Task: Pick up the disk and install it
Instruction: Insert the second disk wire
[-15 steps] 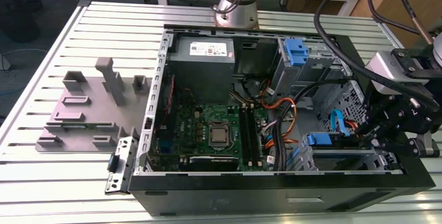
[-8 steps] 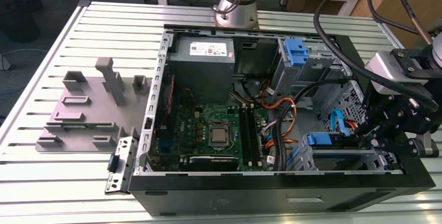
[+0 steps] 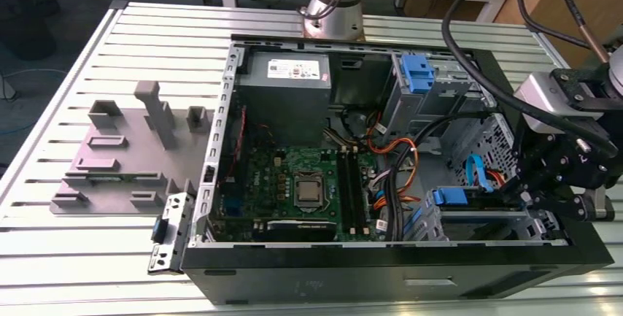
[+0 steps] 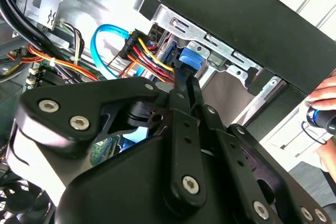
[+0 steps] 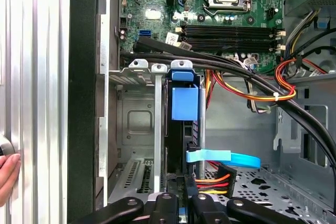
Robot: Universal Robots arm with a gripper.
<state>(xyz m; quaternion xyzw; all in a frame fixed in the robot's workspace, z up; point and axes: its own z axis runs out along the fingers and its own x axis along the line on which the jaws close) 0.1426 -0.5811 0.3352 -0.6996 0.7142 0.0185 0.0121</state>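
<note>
Fingers nearly together, the black 2-finger gripper (image 5: 182,199) is at the end of the disk (image 5: 185,103), a flat drive in a blue plastic carrier. The disk stands on edge inside the bare-metal drive bay (image 5: 137,124), at the lower right of the exterior view. Just beside it sit a light-blue flat cable (image 5: 226,158) and a red, yellow and black wire bundle (image 5: 212,182). Beyond lies the green motherboard (image 5: 210,19) in the open black computer case (image 3: 389,279). Farther back, the grey power-supply box (image 3: 282,93) carries a white sticker (image 3: 295,70), its print too small to read. In both wrist views a person's hand (image 4: 323,95) shows outside the case wall. The exterior view adds a grey plastic fixture (image 3: 127,155) on the slatted aluminium table (image 3: 58,257), at the exterior view's left.
</note>
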